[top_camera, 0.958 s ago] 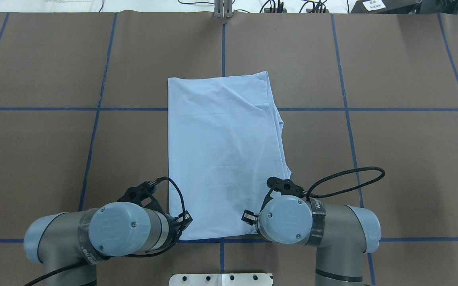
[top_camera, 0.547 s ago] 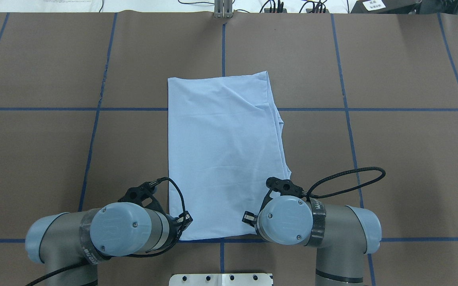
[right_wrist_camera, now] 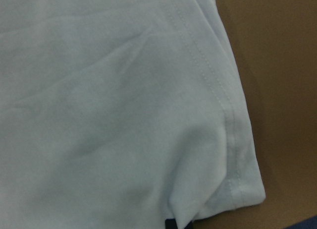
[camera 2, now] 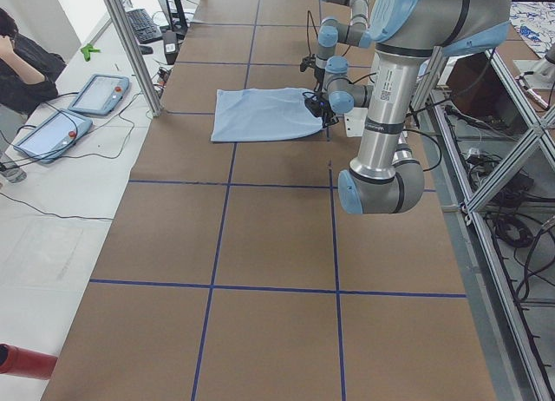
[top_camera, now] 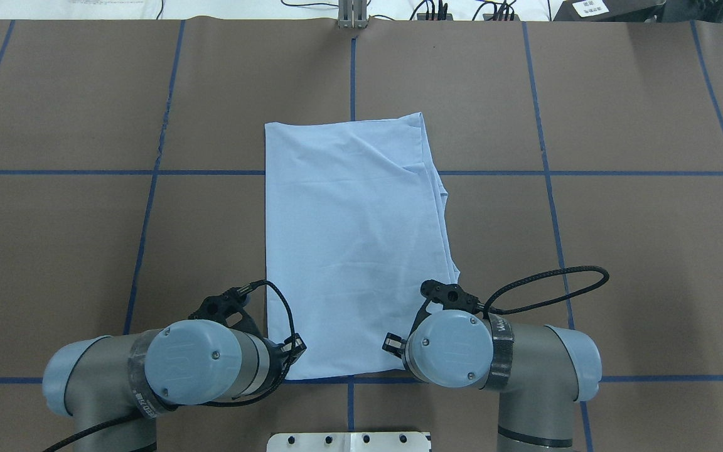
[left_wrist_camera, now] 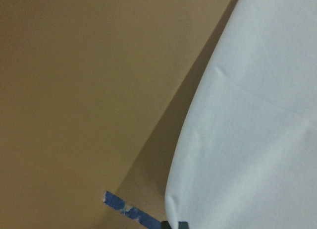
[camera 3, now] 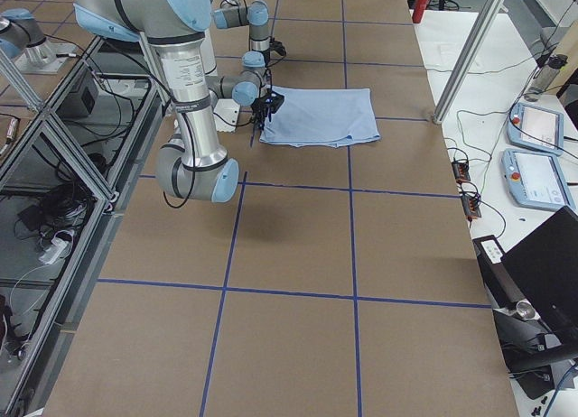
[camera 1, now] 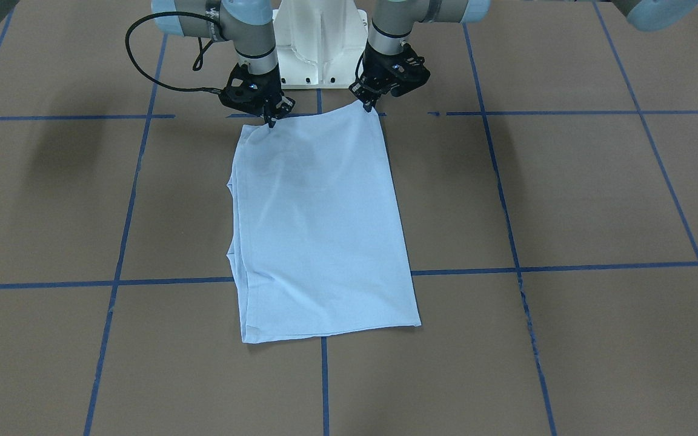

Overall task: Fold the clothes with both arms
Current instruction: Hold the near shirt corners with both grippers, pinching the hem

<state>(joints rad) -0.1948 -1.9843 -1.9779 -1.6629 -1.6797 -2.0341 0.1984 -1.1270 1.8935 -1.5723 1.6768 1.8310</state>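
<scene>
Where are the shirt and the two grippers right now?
shirt (top_camera: 355,251): overhead view, middle of the folded cloth.
left gripper (camera 1: 365,104): front-facing view, fingertips at a shirt corner on the robot's side.
right gripper (camera 1: 270,120): front-facing view, fingertips at the other corner on the robot's side.

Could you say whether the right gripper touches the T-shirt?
Touching: in the front-facing view the right gripper meets the T-shirt corner, and its wrist view shows cloth puckered there.

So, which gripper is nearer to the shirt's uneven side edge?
Right. The right gripper holds the shirt's corner on that edge; the left gripper holds the opposite corner.
</scene>
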